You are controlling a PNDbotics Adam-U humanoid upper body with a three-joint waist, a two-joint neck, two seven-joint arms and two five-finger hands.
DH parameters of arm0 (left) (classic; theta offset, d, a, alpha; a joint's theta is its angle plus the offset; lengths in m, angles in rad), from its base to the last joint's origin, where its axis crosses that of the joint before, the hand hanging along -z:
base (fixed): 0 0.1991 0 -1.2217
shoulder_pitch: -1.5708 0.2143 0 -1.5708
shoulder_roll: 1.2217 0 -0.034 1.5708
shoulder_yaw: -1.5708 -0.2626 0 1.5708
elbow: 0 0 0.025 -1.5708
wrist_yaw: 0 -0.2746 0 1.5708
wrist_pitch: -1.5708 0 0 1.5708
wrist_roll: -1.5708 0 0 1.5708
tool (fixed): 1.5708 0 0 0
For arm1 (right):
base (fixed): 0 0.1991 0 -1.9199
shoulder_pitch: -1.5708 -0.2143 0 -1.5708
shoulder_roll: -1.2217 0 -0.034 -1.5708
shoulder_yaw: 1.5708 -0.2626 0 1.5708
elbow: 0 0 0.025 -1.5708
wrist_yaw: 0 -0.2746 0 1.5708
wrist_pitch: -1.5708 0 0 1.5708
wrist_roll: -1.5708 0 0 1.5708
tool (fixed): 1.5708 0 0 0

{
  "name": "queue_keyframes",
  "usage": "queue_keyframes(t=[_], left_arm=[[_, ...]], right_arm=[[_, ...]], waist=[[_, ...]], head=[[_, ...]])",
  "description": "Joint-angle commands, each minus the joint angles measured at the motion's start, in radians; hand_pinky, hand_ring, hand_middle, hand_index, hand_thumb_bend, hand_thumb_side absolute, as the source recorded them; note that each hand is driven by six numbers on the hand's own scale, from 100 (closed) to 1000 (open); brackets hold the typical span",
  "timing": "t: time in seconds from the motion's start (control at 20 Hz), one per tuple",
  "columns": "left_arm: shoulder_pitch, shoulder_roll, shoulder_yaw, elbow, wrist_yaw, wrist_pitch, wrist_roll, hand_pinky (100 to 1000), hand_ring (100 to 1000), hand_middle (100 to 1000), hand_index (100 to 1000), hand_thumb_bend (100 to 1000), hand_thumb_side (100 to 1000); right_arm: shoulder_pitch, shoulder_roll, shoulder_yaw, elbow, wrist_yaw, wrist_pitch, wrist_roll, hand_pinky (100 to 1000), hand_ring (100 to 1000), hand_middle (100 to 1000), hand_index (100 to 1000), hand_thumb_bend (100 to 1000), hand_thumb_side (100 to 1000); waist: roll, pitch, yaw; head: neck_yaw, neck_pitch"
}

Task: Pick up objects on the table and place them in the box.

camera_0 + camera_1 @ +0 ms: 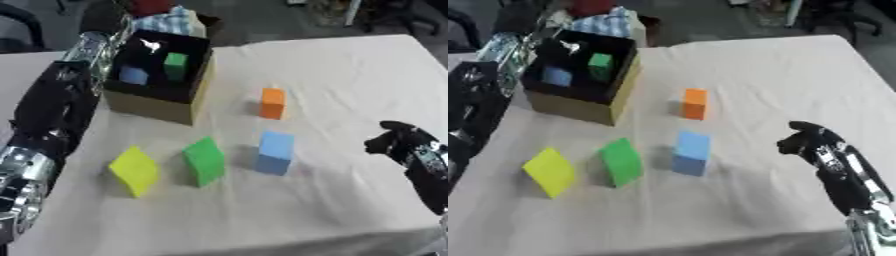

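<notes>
box: far left on my worktop, green block and blue block inside
loose blocks: orange, blue, green, yellow in front of box
left robot hand: over box, fingers — I cannot tell
right robot hand: open, empty, right edge

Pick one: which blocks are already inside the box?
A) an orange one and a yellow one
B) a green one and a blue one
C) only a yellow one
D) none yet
B: inside the dark-lined box sit a small green block and a small blue block; the orange block and yellow block lie on the white tablecloth outside it.
</notes>
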Motion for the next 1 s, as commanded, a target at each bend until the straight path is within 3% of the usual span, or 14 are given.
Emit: queue_keyframes(t=[0.05, 0.3, 0.6, 1.0], left_arm=[[0.008, 0.079, -0.007, -0.132, 0.100, -0.019, 0.029, 788, 648, 722, 891, 488, 536], [0.110, 0.216, -0.062, -0.389, 0.305, -0.088, -0.055, 761, 582, 606, 816, 461, 473], [0.278, 0.388, -0.115, -0.623, 0.577, -0.228, -0.260, 781, 612, 642, 835, 438, 483], [0.445, 0.532, -0.231, -0.812, 0.814, -0.368, -0.393, 802, 668, 699, 850, 392, 458]], right_arm=[[-0.008, -0.009, -0.006, -0.012, -0.001, -0.004, 0.000, 732, 711, 580, 813, 100, 721], [-0.007, -0.013, -0.010, -0.010, 0.002, -0.004, -0.003, 732, 711, 580, 813, 100, 721], [-0.003, -0.021, -0.014, -0.008, 0.006, -0.005, -0.006, 732, 711, 580, 813, 100, 720], [0.002, -0.030, -0.013, -0.003, 0.010, -0.007, -0.005, 732, 710, 579, 813, 100, 716]], waist=[[0.001, -0.001, 0.004], [0.005, -0.003, 0.020], [0.012, -0.012, 0.036], [0.019, -0.026, 0.053]], head=[[-0.008, 0.005], [-0.019, 0.005], [-0.035, 0.005], [-0.051, 0.005]])
